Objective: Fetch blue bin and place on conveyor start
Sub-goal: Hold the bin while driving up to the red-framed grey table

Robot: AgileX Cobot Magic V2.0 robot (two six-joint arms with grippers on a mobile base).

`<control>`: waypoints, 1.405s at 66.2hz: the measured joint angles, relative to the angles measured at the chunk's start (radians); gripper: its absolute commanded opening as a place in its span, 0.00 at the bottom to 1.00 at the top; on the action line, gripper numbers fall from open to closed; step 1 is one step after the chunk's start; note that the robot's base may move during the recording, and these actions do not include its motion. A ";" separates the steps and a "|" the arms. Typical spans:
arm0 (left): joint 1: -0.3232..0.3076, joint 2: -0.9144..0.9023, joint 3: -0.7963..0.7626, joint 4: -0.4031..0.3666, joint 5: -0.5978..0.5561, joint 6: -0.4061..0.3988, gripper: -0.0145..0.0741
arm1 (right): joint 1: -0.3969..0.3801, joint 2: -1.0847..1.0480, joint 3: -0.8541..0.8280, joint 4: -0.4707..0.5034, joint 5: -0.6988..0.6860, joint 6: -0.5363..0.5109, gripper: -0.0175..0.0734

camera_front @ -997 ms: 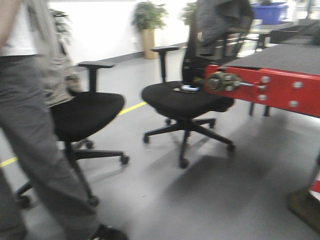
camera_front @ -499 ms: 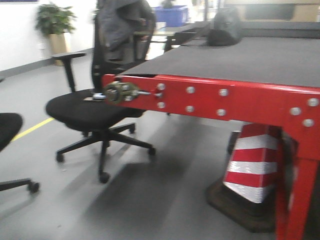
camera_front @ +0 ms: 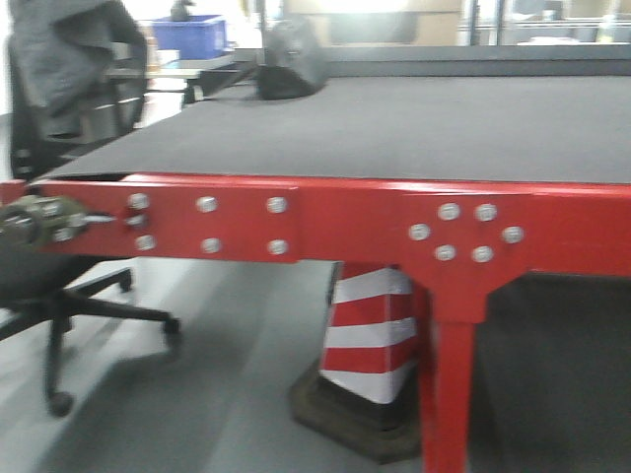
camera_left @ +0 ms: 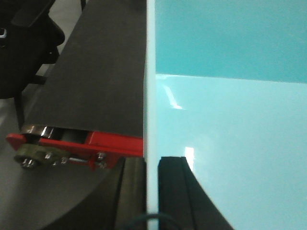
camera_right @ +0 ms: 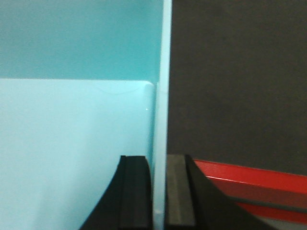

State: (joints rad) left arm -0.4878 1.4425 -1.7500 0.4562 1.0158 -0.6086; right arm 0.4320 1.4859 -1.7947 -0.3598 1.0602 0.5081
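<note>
Front view has swung over the last second: from chairs and open floor to the conveyor start (camera_front: 394,128) square ahead, its red frame (camera_front: 345,222) across the whole picture. One office chair (camera_front: 59,296) is left at the left edge, and a traffic cone (camera_front: 370,335) stands under the frame. I read that as the base still on its way to the drop-off, fetch done, the drive closer and the set-down left

Blue bin (camera_left: 230,120) is carried between both arms, not in the front view
- left gripper (camera_left: 151,165): pads pinched on the bin's left wall, one inside, one outside
- right gripper (camera_right: 157,163): same on the right wall, pinching the thin rim

Both wrist views show dark belt outside the walls, with the frame's end low in each picture. So the bin looks to be at the belt's near end; can't tell if the base is touching or hanging above it

Contents: the bin floor I can see is bare, only glare on it. The near part is hidden by the fingers. On the belt, a dark bag (camera_front: 286,59) sits far back, well apart from the drop zone. A royal-blue crate (camera_front: 192,34) in the background is not ours
</note>
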 measured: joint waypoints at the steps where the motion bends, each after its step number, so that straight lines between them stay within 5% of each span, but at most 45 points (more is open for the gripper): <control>1: 0.000 0.000 0.000 0.000 0.000 0.000 0.04 | 0.000 0.000 0.000 0.000 0.002 0.000 0.02; 93: 0.000 0.000 0.000 0.000 -0.002 0.000 0.04 | 0.000 0.000 0.000 -0.002 0.002 0.000 0.02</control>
State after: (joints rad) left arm -0.4878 1.4425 -1.7500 0.4562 1.0137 -0.6086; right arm 0.4320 1.4859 -1.7947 -0.3619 1.0620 0.5081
